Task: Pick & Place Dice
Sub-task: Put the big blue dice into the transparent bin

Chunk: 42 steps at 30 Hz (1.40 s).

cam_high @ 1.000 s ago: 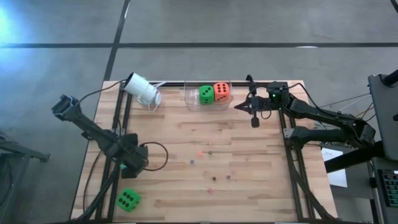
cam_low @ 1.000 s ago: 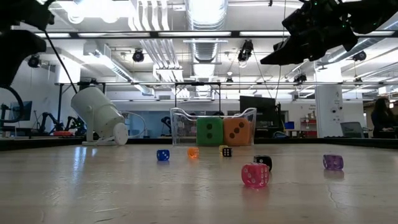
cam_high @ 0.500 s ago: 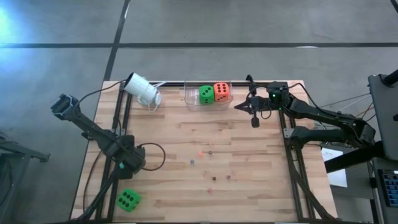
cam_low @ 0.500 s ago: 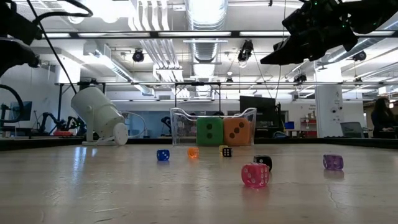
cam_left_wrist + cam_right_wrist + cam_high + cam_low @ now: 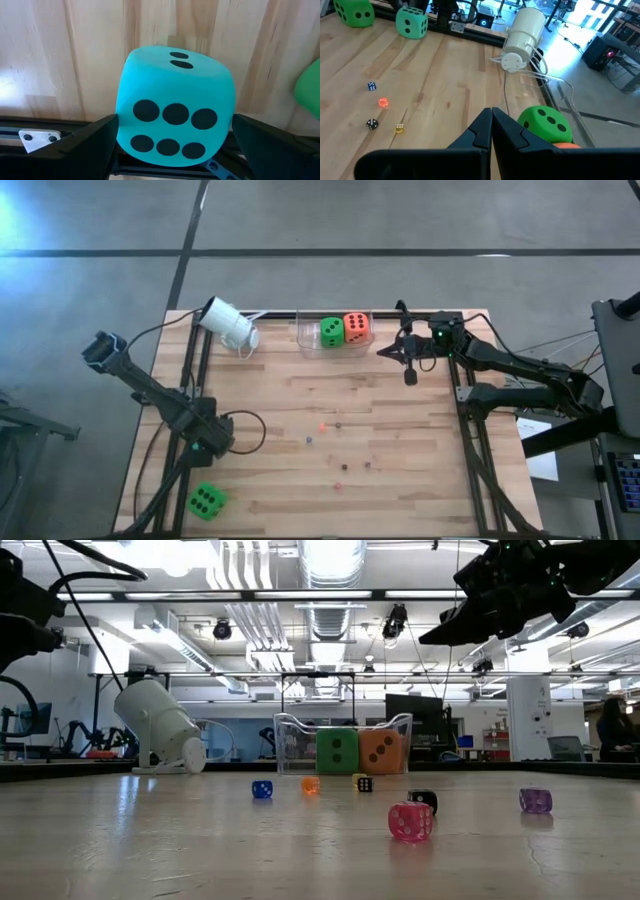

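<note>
Surface: pale butcher-block wooden table (image 5: 400,405) with black metal rails down the left and right sides.
Room: grey concrete floor around the table in the high view; in the low view, white ceiling ducts, strip lights and workstations behind.
Far edge: clear plastic tray (image 5: 308,338) holding a green soft cube with black pips (image 5: 331,331) and an orange-red soft cube with black pips (image 5: 355,328), touching side by side; white cylindrical cup (image 5: 229,324) lying tilted to the tray's left.
Table middle: several tiny coloured dice (image 5: 410,821) scattered, well apart from the tray.
Near-left corner: second green soft cube (image 5: 205,501) by the left rail.
Left gripper (image 5: 175,145): low over the left rail, arm reaching in from the left; fingers spread wide on either side of a teal soft cube with black pips (image 5: 175,125), not pressing on it.
Right gripper (image 5: 409,372): raised just right of the tray, arm stretched in from the right edge; fingers clenched together on nothing.
</note>
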{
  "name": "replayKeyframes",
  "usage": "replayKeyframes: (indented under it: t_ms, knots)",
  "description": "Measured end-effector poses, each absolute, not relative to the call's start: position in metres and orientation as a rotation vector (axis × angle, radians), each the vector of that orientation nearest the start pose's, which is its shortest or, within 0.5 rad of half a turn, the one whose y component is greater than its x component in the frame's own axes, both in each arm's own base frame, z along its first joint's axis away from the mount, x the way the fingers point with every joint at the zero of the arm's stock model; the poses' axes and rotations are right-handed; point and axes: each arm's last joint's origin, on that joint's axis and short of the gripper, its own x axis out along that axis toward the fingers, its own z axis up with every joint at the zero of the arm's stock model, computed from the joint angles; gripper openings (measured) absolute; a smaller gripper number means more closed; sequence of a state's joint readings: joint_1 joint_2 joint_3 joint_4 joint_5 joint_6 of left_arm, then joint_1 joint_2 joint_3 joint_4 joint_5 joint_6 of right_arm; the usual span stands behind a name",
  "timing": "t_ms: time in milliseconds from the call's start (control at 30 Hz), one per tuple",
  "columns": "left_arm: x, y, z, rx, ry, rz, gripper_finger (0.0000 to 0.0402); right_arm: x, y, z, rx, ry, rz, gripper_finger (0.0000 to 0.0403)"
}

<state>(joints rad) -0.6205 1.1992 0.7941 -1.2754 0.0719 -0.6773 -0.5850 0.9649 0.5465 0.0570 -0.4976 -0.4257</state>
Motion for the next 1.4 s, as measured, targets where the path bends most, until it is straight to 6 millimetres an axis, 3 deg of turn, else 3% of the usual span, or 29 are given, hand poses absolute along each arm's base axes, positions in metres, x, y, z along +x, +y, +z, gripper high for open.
replayKeyframes:
  t_ms: [867,1133,1400]
  knots:
    - [0.136,-0.098,0.206,-0.001,1.709,0.062,0.0393,0.179,-0.102,0.242,-0.231,0.322,-0.019,0.0008]
    - [0.149,-0.099,0.216,-0.011,1.591,0.085,0.0395,0.178,-0.102,0.242,-0.228,0.322,-0.021,0.0008]
    - [0.149,-0.099,0.218,-0.012,1.6,0.089,0.0395,0.178,-0.101,0.241,-0.219,0.324,-0.021,0.0008]
